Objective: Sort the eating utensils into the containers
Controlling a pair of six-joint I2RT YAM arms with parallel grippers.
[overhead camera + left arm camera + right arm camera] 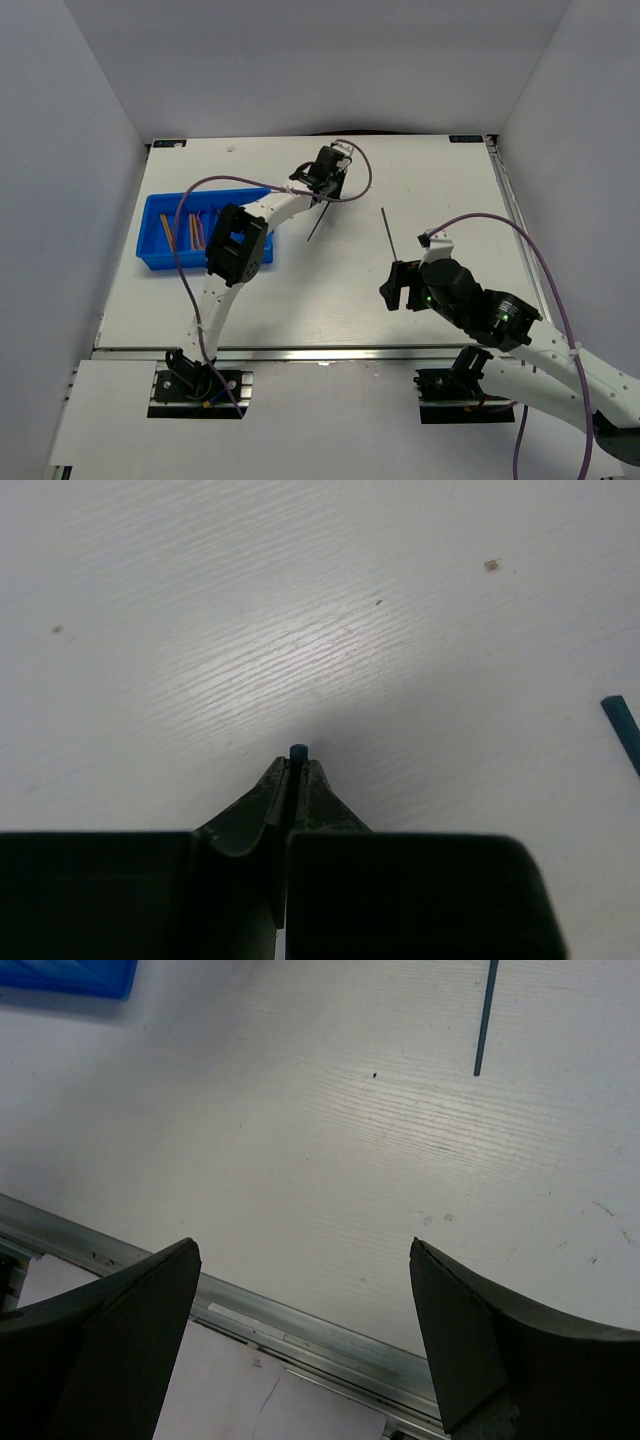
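You'll find no writing you can read: the small tags [166, 143] at the far corners of the surface [440, 180] are too tiny to make out. Your left gripper [297, 767] is pinched tight on a dark blue stick [298, 750] above the far middle of the surface. Only the stick's tip shows past the fingertips; the rest is hidden behind them. From above, a thin dark line [318, 226] runs out from under that gripper, and it is the held stick. Your right gripper [302, 1250] is spread wide and holds nothing, near the front edge. A second dark stick [387, 232] lies on the surface just beyond it. The blue tray [160, 262] sits at the left with orange sticks [165, 232] in it, partly covered by the left arm [240, 245].
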